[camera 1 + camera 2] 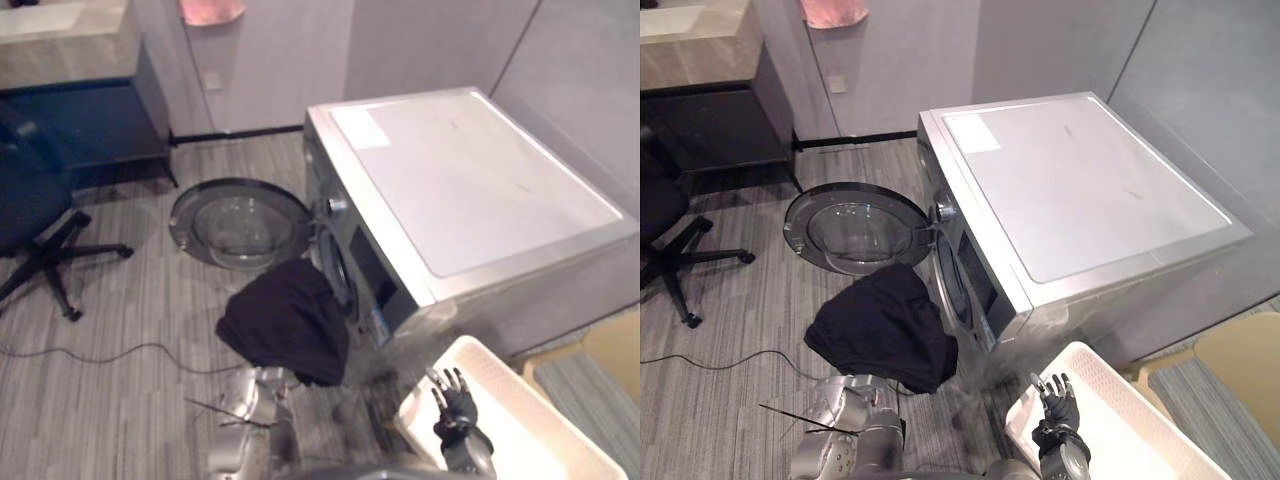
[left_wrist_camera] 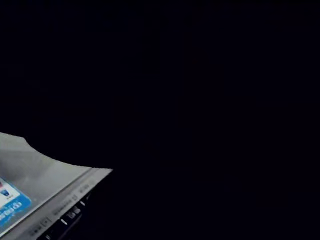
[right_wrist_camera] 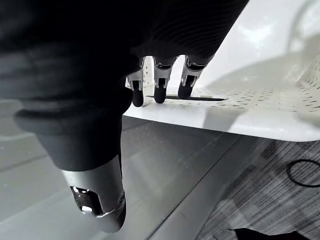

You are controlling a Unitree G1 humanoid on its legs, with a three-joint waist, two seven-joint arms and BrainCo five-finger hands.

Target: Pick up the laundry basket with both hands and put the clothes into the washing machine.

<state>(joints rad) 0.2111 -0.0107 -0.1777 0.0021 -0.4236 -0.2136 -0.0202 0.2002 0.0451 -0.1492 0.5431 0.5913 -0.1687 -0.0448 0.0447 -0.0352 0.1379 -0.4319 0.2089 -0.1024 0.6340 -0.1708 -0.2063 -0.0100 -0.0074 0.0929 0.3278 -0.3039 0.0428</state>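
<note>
A black garment (image 1: 285, 320) hangs in front of the washing machine (image 1: 470, 180), just by its round drum opening (image 1: 338, 268). My left arm (image 1: 255, 405) rises under the cloth, and the hand is hidden in it. In the left wrist view the dark cloth (image 2: 200, 100) covers nearly everything beside a corner of the machine's panel (image 2: 45, 185). The round glass door (image 1: 240, 220) lies swung open to the left. A white perforated laundry basket (image 1: 520, 425) stands at the lower right. My right hand (image 1: 455, 400) is open, its fingers (image 3: 160, 87) straight over the basket's rim (image 3: 225, 112) by a handle slot.
A dark office chair (image 1: 30, 220) stands at the left on the striped floor. Behind it is a blue cabinet (image 1: 90, 120) with a stone top. A pink towel (image 1: 210, 10) hangs on the back wall. A yellowish box (image 1: 615, 345) sits at the right edge.
</note>
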